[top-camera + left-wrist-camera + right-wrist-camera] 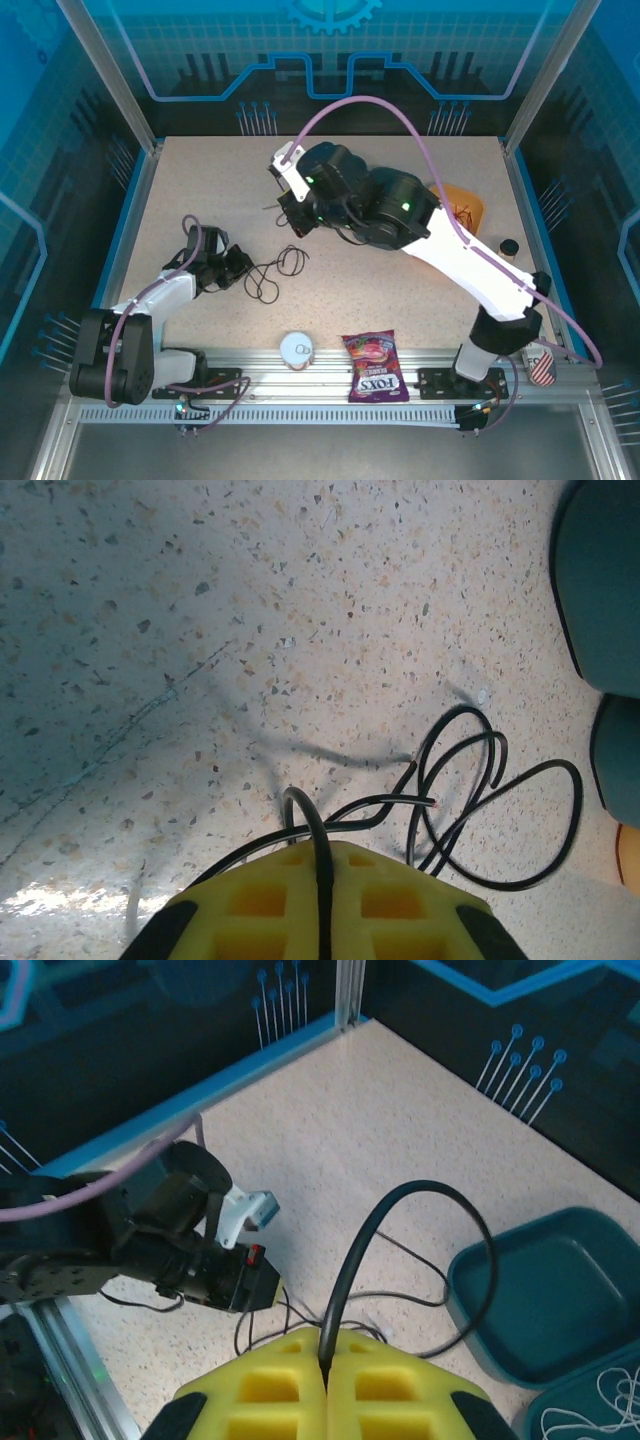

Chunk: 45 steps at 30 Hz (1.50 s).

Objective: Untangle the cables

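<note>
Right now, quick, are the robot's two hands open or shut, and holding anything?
Left gripper: shut on a black cable.
Right gripper: shut on a black cable as well.

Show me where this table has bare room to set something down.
The table is bare at its back left corner, between the rear wall and the left arm; also between the black cable and the right arm. Crowded: the near edge, with a round tin and a sweets bag.
</note>
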Motion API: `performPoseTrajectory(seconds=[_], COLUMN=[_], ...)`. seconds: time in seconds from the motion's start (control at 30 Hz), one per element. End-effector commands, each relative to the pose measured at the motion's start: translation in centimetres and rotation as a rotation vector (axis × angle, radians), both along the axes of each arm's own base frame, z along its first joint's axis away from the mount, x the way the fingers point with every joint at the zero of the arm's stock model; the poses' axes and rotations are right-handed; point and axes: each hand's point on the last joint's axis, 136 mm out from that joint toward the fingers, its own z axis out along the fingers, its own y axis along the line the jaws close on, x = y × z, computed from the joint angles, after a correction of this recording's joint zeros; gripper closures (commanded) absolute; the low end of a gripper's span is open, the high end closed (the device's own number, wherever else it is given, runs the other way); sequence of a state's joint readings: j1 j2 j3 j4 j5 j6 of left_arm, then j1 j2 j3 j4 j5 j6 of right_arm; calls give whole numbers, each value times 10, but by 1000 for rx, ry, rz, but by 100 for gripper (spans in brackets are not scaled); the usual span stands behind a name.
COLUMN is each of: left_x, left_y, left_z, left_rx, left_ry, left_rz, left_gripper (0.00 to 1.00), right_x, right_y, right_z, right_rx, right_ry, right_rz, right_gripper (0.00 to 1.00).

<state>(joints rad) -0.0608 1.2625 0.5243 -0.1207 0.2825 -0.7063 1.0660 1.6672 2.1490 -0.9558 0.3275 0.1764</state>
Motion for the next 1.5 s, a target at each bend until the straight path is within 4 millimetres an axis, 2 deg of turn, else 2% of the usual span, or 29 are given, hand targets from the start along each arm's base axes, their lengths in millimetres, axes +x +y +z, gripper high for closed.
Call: performPoseTrajectory(seconds=[0.0,0.2,0.37,0.57,0.73,0.97,1.33,1.47], left_x=[1,2,0,-3,-5,-6,-10,-9], left_y=[0,1,5,8,7,5,2,3], left_z=[1,15,32,48,55,60,60,58], left_rx=[-10,6,34,55,64,50,42,45], left_ry=[-3,-33,-76,-129,-150,-171,-167,-167], left_rz=[-6,-14,-16,-16,-35,-40,-60,-63], left_gripper=[100,100,100,100,100,100,100,100], right_x=[-5,15,38,75,117,167,214,231], right_y=[-6,-27,-37,-50,-64,-68,-73,-82], right_z=[39,40,31,15,-3,-38,-85,-102], right_rx=[122,157,150,111,55,-38,-118,-130], right_ry=[-97,-110,-91,-83,-85,-82,-46,-24], right_rz=[11,-77,-138,-239,-372,-491,-590,-642], right_gripper=[100,100,100,100,100,100,100,100])
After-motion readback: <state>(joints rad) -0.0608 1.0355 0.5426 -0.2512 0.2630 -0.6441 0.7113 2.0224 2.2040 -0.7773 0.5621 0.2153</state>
